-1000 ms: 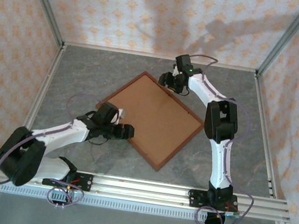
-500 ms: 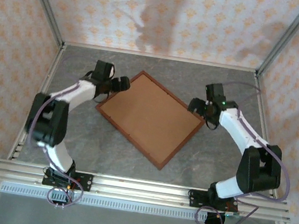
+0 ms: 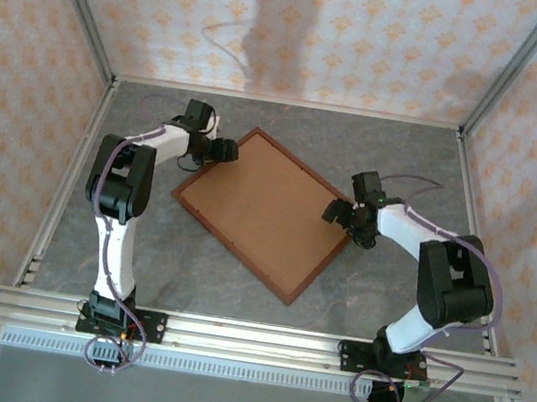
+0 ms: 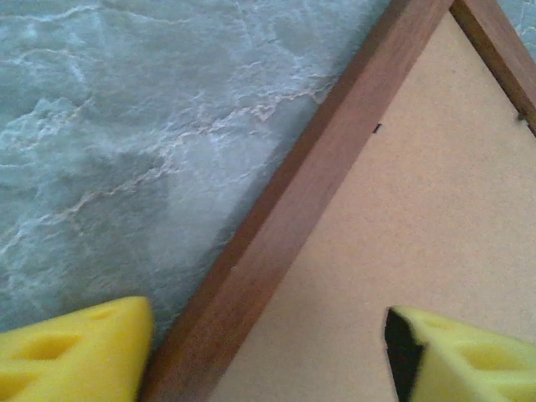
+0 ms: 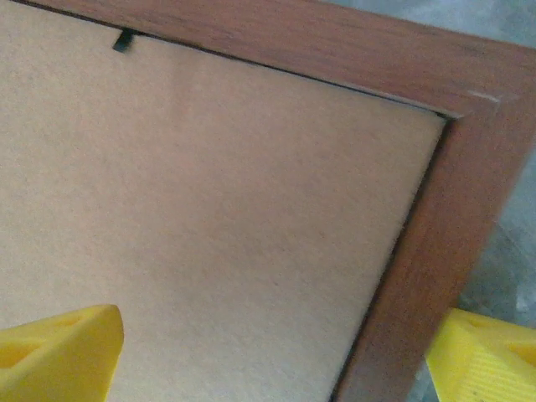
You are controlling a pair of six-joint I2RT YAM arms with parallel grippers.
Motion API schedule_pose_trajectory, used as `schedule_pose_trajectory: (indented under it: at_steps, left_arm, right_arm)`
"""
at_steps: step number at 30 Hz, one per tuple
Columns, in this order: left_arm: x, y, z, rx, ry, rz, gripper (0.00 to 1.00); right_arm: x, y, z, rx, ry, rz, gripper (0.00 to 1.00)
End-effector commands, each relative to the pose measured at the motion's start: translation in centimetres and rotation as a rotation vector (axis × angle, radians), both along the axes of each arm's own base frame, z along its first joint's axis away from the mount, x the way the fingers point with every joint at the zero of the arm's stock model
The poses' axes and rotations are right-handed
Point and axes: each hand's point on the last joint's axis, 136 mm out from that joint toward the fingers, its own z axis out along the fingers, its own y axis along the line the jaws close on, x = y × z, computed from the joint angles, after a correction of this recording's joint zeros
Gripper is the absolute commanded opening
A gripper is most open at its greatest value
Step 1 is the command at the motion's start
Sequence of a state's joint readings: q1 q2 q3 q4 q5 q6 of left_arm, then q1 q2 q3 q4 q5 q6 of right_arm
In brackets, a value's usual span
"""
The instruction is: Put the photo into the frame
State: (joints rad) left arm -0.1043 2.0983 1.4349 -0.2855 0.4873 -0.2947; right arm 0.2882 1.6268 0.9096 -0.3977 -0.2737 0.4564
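Both arms have shifted, elbows bent outward: left hand (image 3: 217, 150) and right hand (image 3: 339, 215), fingers apart, straddle opposite edges of the frame (image 4: 285, 218) lying flat on the counter (image 3: 187, 270); its backing board (image 3: 265, 209) hides anything beneath.

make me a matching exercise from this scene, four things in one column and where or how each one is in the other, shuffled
Things:
1. left gripper
2. right gripper
3. backing board
4. table

Descriptions:
a. grey, marbled surface
b. plain brown, lying inside the frame
c. open, at the frame's right corner
d. open, at the frame's far-left edge, near the far corner

Pairs: 1-d, 2-c, 3-b, 4-a
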Motion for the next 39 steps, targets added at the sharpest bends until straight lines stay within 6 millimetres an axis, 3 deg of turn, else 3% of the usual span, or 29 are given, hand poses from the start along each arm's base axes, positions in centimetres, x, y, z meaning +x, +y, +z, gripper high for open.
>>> schedule_pose_trajectory:
  at_steps: [1, 6, 11, 14, 17, 21, 31, 39]
  left_arm:
    - [-6.0, -1.7, -2.1, -0.035, 0.161, -0.062, 0.58]
    - [-12.1, -0.6, -1.8, 0.057, 0.180, -0.028, 0.42]
    - [-18.4, 1.0, -3.2, 0.155, 0.216, 0.043, 0.32]
    - [-19.9, 2.1, -3.4, 0.188, 0.212, 0.080, 0.27]
    - [-20.4, 2.5, -3.2, 0.207, 0.204, 0.081, 0.25]
    - [-20.8, 2.9, -2.9, 0.231, 0.205, 0.068, 0.24]
    - [-20.9, 2.9, -3.0, 0.230, 0.210, 0.061, 0.24]
    - [-20.7, 2.7, -3.1, 0.224, 0.209, 0.058, 0.24]
  right_arm:
    - [3.1, 1.5, 2.1, 0.046, -0.087, 0.030, 0.86]
    - [4.0, 2.4, 2.8, 0.074, -0.084, 0.081, 0.72]
    - [2.6, 4.4, 2.2, 0.151, -0.016, 0.168, 0.62]
    - [1.4, 3.0, 2.5, 0.082, 0.025, 0.195, 0.62]
    - [0.9, -0.4, 3.8, -0.025, 0.027, 0.164, 0.67]
    - [0.0, -2.9, 4.8, -0.100, 0.034, 0.140, 0.70]
    - [-2.4, -5.4, 2.9, -0.224, 0.160, 0.128, 0.44]
    - [-3.1, -5.5, 1.4, -0.237, 0.230, 0.151, 0.37]
